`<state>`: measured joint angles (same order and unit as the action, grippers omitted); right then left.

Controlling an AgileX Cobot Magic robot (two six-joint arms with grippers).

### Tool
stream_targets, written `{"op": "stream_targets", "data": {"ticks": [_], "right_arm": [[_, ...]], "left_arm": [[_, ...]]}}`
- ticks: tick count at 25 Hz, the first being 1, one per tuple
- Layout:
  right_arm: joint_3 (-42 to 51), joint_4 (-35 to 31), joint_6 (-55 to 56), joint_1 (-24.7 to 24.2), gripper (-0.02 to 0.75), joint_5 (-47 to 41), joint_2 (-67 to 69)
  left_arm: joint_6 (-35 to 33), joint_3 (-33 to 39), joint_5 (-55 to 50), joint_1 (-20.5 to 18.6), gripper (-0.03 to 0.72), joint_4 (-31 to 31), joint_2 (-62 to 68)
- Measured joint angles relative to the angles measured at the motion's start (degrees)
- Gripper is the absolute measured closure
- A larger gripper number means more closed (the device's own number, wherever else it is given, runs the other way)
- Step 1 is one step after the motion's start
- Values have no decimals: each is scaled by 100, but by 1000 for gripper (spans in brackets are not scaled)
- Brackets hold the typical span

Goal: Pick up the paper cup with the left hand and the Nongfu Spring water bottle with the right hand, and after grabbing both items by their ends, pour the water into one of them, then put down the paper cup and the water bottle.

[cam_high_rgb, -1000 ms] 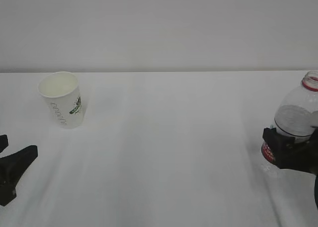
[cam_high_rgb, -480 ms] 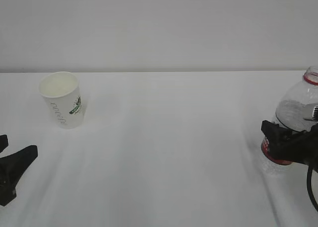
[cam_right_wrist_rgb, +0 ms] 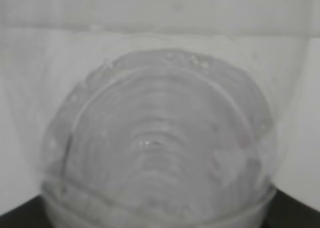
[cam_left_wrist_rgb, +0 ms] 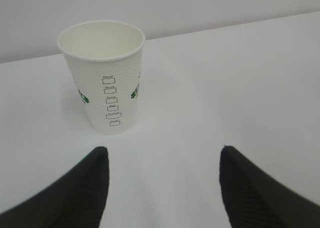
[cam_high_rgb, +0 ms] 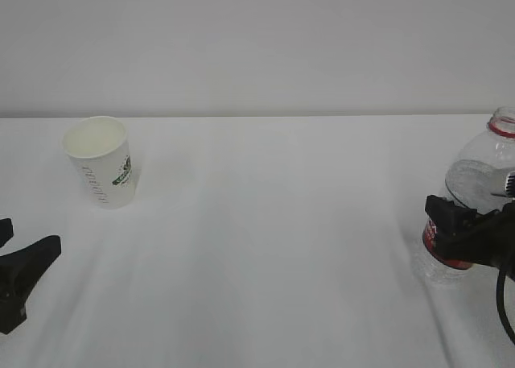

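Right pincer (cam_high_rgb: pixel 475 231) has closed in around the bottle (cam_high_rgb: pixel 475 183), now upright.

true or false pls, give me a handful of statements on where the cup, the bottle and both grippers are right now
1. The paper cup stands upright on the table. True.
2. The left hand is gripping the cup. False: its fingers are spread and the cup stands clear ahead of them, untouched.
3. The right hand is at the Nongfu Spring water bottle, around its red-labelled part. True.
4. The bottle has a cap on. False: the neck above the red ring looks open, no cap visible.
5. The cup lies close beside the bottle. False: the cup is far left and the bottle at the far right edge in the exterior view.
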<state>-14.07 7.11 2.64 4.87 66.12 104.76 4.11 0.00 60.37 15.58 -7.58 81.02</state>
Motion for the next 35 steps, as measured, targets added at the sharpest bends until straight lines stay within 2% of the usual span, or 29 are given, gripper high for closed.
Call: {"op": "stream_targets", "data": {"ticks": [21, 27, 35], "right_arm": [[56, 256, 71, 0, 310, -303, -948], [69, 351, 97, 0, 314, -325, -1160], [73, 477, 121, 0, 316, -383, -1240]], "left_arm": [[0, -10, 262, 0, 181, 12, 0], [0, 0, 439, 0, 180, 378, 233], [0, -119, 526, 0, 79, 603, 1878]]}}
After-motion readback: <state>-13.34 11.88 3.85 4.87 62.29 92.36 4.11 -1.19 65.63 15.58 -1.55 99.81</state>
